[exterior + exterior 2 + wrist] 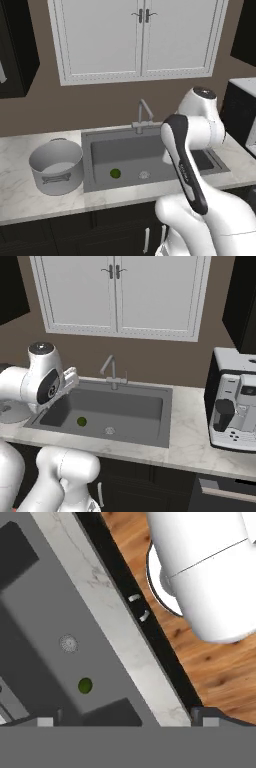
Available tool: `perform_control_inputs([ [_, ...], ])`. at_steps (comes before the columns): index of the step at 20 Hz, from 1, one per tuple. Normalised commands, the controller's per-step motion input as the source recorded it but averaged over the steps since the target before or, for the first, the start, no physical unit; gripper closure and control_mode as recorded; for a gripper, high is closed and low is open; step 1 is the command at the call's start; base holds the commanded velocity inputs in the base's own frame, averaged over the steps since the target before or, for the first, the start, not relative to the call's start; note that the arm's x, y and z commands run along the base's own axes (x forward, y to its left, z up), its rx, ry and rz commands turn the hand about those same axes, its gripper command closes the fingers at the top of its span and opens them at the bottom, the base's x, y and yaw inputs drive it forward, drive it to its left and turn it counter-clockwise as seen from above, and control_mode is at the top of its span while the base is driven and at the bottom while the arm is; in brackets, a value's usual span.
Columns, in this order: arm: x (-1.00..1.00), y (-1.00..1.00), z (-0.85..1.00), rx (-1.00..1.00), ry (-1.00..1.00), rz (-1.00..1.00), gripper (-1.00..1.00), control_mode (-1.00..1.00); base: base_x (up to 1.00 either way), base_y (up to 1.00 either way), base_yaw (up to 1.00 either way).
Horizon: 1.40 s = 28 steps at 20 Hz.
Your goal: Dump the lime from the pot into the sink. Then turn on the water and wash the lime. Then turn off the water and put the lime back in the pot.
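Spanning the wall side of the room, the white marble counter (20, 200) carries everything, and the dark-grey sink (100, 150) is sunk into its middle so that washing can happen under the faucet. At the counter's right end stands a coffee machine (232, 406), well apart from the work and of no part in it. The stockpot (56, 165) sits upright on the counter just beside the sink's left edge, its pale inside bare; that suggests the dumping step is done and the pot is parked close for the lime's return. The slim faucet (142, 115) rises at the sink's back edge, its angled spout reaching over the basin. No stream is visible, so turning on the water looks like the step in hand.

The claw (125, 719) hangs above the basin looking down, jaws spread wide and holding nothing, which fits a hand freed to work the lever. The round drain (144, 175) marks the basin's middle. The lime (115, 173) lies on the sink floor just left of the drain, toward the front edge, roughly below the spout's reach.
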Motion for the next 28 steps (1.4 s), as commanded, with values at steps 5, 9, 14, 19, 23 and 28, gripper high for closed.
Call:
perform_control_inputs([
  [5,0.0,-1.0,0.14,0.2,0.0,-0.21,-1.0,-1.0,0.0,0.0,0.0],
  [9,0.07,-0.94,0.07,0.19,0.0,-0.2,-1.0,-1.0,0.0,0.0,0.0],
  [14,0.37,-0.83,0.01,0.18,0.0,-0.2,-1.0,-1.0,0.0,0.0,0.0],
  [19,0.88,-0.6,0.0,0.21,0.0,-0.14,-1.0,-1.0,0.0,0.0,0.0],
  [23,0.85,-0.42,0.0,0.24,-0.01,-0.08,-1.0,-1.0,0.0,0.0,0.0],
  [28,0.61,-0.07,0.0,0.26,-0.01,-0.05,-1.0,-1.0,0.0,0.0,0.0],
])
